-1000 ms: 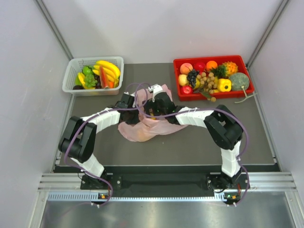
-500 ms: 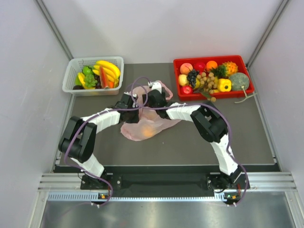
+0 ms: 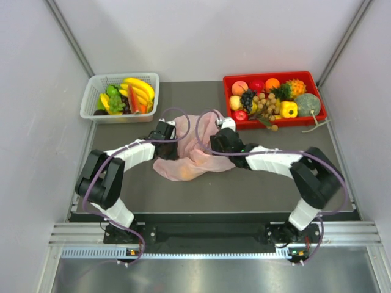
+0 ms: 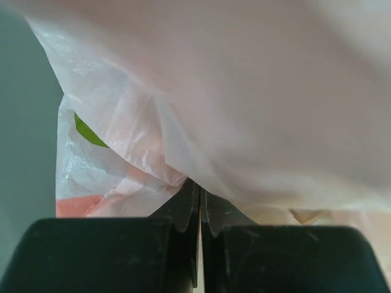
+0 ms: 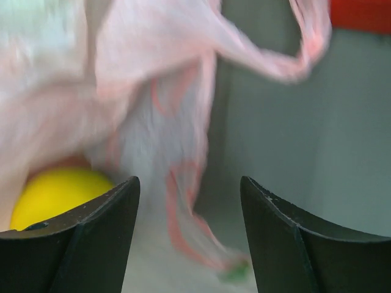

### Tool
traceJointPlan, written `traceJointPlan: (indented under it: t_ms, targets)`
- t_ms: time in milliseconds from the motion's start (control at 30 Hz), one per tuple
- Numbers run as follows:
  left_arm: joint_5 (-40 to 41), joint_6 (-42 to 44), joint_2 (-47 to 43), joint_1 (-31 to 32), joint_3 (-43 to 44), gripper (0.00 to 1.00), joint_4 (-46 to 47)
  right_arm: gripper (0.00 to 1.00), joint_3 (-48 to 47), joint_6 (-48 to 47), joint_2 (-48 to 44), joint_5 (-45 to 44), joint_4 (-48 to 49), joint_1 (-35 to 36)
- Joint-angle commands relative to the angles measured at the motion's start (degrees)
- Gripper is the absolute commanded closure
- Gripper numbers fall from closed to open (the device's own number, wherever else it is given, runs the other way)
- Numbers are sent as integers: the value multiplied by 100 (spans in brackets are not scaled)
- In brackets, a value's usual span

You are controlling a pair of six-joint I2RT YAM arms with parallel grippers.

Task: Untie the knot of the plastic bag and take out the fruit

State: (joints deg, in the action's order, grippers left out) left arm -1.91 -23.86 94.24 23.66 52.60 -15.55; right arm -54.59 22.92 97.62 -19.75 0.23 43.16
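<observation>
The pale-pink plastic bag (image 3: pixel 194 155) lies crumpled on the dark mat between my two grippers. My left gripper (image 3: pixel 171 145) is at its left edge, and in the left wrist view (image 4: pixel 200 188) it is shut on a fold of the bag's film (image 4: pixel 244 110). My right gripper (image 3: pixel 212 148) is at the bag's right side, open (image 5: pixel 189 183), with a loose strip of pink film (image 5: pixel 183 207) between its fingers. A yellow fruit (image 5: pixel 55 192) shows through the bag, and an orange piece (image 3: pixel 184 173) shows from above. I cannot make out the knot.
A red tray (image 3: pixel 317 117) at the back right holds several toy fruits, among them a pineapple (image 3: pixel 295 87) and dark grapes (image 3: pixel 247 97). A white mesh basket (image 3: pixel 91 97) with bananas stands at the back left. Grey walls close in both sides.
My right arm has swung from over the bag out to its right side. The bag has shifted and spread. My left gripper has stayed at the bag's left edge.
</observation>
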Motion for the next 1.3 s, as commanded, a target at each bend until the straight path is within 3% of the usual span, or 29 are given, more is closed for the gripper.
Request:
traceJointPlan:
  t_ms: [0, 233, 433, 633, 867, 967, 1033, 1167, 1267]
  targets:
    - [42, 170, -55, -2, 241, 100, -44, 33, 378, -77, -814, 462, -865, -35]
    - [-678, 408, -45, 7, 374, 100, 69, 35, 1195, 11, -1666, 1182, -973, 0]
    - [-1118, 610, -160, 270, 233, 100, 26, 36, 1627, 161, -3064, 1175, -945, 26]
    - [-1083, 760, -230, 859, 146, 100, -229, 33, 1591, 90, -3688, 911, -1805, -18]
    - [-960, 707, -590, 1097, -127, 100, -299, 33, 2066, 160, -4830, 1167, -1729, -18]
    - [-671, 637, -643, 1150, -127, 100, -396, 25, 2101, 82, -5034, 947, -1798, -18]
    - [-469, 593, -608, 1141, -127, 100, -449, 26, 2032, 11, -4903, 1086, -1825, -18]
    - [-239, 514, -573, 1150, -101, 100, -484, 42, 2074, 124, -4376, 1771, -1782, 0]
    - [-204, 496, -608, 1150, -101, 100, -458, 51, 2276, 265, -4199, 1738, -1623, 26]
